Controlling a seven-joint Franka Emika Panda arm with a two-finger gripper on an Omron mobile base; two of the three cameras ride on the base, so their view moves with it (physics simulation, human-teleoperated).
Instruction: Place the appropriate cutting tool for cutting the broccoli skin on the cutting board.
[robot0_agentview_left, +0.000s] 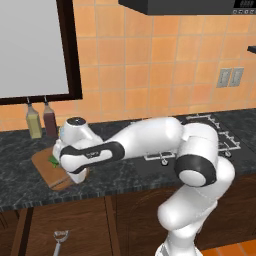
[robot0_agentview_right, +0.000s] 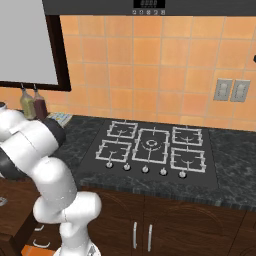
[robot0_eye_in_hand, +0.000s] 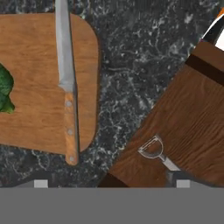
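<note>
The cutting tool (robot0_eye_in_hand: 68, 83), a slim knife with a grey blade and tan handle, lies flat on the brown cutting board (robot0_eye_in_hand: 35, 65), its handle end just over the board's edge. At the hand view's left edge, the green broccoli (robot0_eye_in_hand: 5, 94) rests on the board. My gripper (robot0_eye_in_hand: 111, 183) hovers above the board's edge, open, its fingertips (robot0_eye_in_hand: 40, 183) spread wide with nothing between them. In the left base view my hand covers much of the cutting board (robot0_agentview_left: 41, 162), and a bit of the broccoli (robot0_agentview_left: 52, 161) peeks out beside it.
The silver peeler (robot0_eye_in_hand: 153, 148) lies low down in front of the brown cabinet (robot0_eye_in_hand: 188, 113), also visible as the peeler (robot0_agentview_left: 60, 235). Two bottles (robot0_agentview_left: 40, 121) stand against the wall behind the board. The stove (robot0_agentview_right: 150, 147) sits to the right on the dark counter (robot0_eye_in_hand: 140, 52).
</note>
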